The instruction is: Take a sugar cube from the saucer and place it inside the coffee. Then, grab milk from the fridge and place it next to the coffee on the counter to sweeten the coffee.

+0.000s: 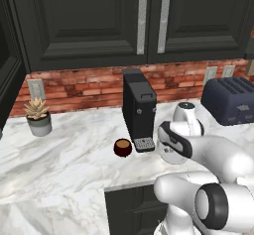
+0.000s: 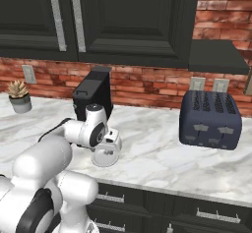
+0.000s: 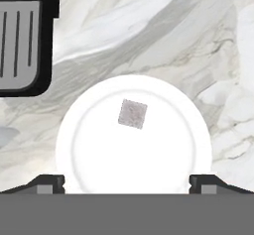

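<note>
The white saucer (image 3: 99, 149) lies on the marble counter (image 3: 208, 55), and the small pale sugar cube (image 3: 132, 114) rests on it a little above its middle. My gripper (image 3: 127, 184) hangs straight above the saucer, open, with nothing between its fingertips (image 3: 49, 183). From the right base view the hand hovers just over the saucer (image 2: 105, 158). The coffee (image 1: 122, 147), a dark maroon cup, stands on the counter left of the hand, just left of the coffee machine's drip tray. The milk and the fridge are out of view.
The tall black coffee machine (image 1: 139, 109) stands just to the right of the cup, and its grey drip tray (image 3: 20, 45) lies close to the saucer. A dark blue toaster (image 2: 210, 113) sits to the right. A potted succulent (image 1: 38, 116) is far left. Dark cabinets hang overhead.
</note>
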Tool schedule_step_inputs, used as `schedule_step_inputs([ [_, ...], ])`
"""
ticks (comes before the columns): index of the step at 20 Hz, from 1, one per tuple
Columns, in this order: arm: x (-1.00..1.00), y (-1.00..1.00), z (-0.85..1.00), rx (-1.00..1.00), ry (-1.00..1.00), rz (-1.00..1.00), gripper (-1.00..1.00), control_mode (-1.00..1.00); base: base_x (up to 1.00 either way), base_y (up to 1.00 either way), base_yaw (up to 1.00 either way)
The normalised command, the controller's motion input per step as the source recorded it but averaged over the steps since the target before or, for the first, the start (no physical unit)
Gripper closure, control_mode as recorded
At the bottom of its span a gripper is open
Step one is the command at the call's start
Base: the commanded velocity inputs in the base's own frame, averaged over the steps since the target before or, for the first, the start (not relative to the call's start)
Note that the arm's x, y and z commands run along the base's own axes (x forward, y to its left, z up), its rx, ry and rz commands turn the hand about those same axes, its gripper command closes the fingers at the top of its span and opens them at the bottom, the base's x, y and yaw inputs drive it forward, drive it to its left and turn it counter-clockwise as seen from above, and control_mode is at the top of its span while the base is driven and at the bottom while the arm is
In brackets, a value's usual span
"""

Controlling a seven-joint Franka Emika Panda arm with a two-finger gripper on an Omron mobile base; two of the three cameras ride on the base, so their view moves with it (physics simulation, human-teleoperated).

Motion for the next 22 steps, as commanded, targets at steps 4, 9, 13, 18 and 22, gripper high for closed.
schedule_step_inputs([
  [4, 0.19, 0.00, -0.17, 0.00, 0.00, 0.00, -1.00, -1.00, 0.00, 0.00, 0.00],
  [9, 0.22, -0.05, -0.25, 0.00, 0.00, 0.00, -1.00, -1.00, 0.00, 0.00, 0.00],
  [13, 0.03, -0.05, -0.22, 0.00, 0.00, 0.00, -1.00, -1.00, 0.00, 0.00, 0.00],
  [18, 0.09, -0.02, -0.15, 0.00, 0.00, 0.00, -1.00, -1.00, 0.00, 0.00, 0.00],
  [22, 0.04, 0.00, -0.09, 0.00, 0.00, 0.00, -1.00, -1.00, 0.00, 0.00, 0.00],
])
